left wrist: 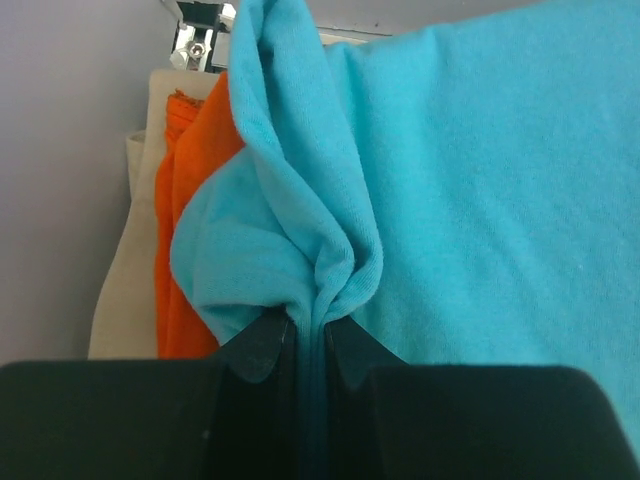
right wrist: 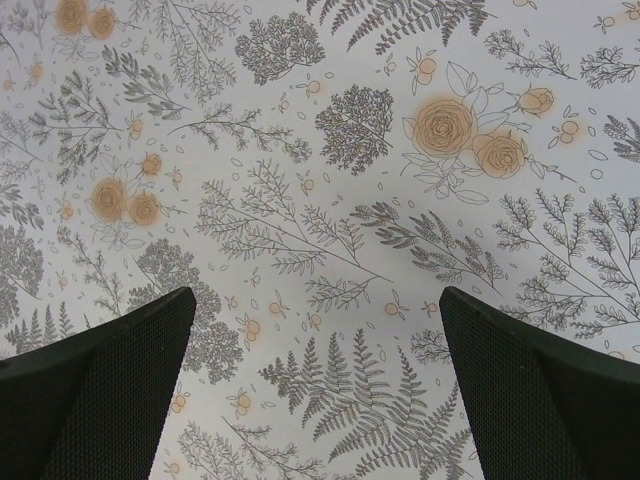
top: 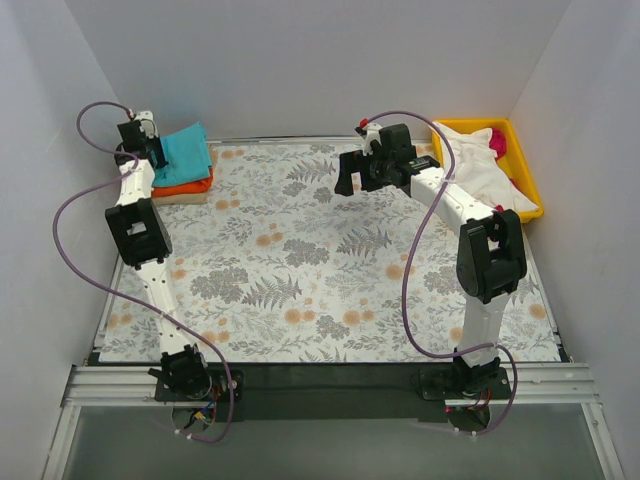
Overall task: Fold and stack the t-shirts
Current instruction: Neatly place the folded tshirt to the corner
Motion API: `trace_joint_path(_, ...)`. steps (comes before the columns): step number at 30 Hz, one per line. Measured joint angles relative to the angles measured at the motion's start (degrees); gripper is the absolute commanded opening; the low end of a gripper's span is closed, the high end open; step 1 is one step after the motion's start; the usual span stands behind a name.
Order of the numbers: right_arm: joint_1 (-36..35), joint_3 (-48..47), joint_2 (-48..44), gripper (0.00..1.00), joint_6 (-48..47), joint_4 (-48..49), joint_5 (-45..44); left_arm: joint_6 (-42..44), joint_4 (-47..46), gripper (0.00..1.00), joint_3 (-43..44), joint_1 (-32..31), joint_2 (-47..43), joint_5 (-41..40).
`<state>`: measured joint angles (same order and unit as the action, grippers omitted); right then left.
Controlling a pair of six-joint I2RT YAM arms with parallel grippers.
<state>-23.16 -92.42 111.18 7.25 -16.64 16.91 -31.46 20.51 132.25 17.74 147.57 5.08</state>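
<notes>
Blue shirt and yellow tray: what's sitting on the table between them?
Nothing but flowered tablecloth between the blue shirt and the yellow tray; the right arm reaches over it, jaws open. The top view shows this.

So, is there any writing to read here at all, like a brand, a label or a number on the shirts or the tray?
None: no readable text in any view.
The teal shirt, orange shirt, white shirt, yellow tray and flowered tablecloth show no words, labels or numbers.
</notes>
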Motion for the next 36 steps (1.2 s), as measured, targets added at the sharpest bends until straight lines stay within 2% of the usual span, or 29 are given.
trace_joint_path(7,-0.2,0.0,0.0,0.98,0.0,0.0,0.0,1.7,-0.7,0.07,1.0,0.6,0.1,0.5)
trace_joint_path(20,-0.6,0.1,0.0,0.98,-0.2,0.0,0.0,10.4,-0.8,0.04,1.0,1.2,-0.1,5.0)
trace_joint_path(24,-0.6,0.1,0.0,0.98,-0.2,0.0,0.0,12.7,-1.4,0.09,1.0,1.5,-0.1,5.1)
trace_joint_path(29,-0.8,0.2,0.0,0.98,-0.2,0.0,0.0,15.2,-2.4,0.27,1.0,1.9,-0.1,5.9)
trace_joint_path(31,-0.9,0.3,0.0,0.98,-0.2,0.0,0.0,16.0,-2.7,0.30,1.0,2.0,-0.1,6.3)
trace_joint_path(33,-1.0,0.4,0.0,0.98,-0.2,0.0,0.0,16.8,-3.0,0.38,1.0,2.2,-0.1,6.6)
trace_joint_path(36,-1.0,0.4,0.0,0.98,-0.2,0.0,0.0,17.6,-3.0,0.39,1.0,2.4,-0.2,6.8)
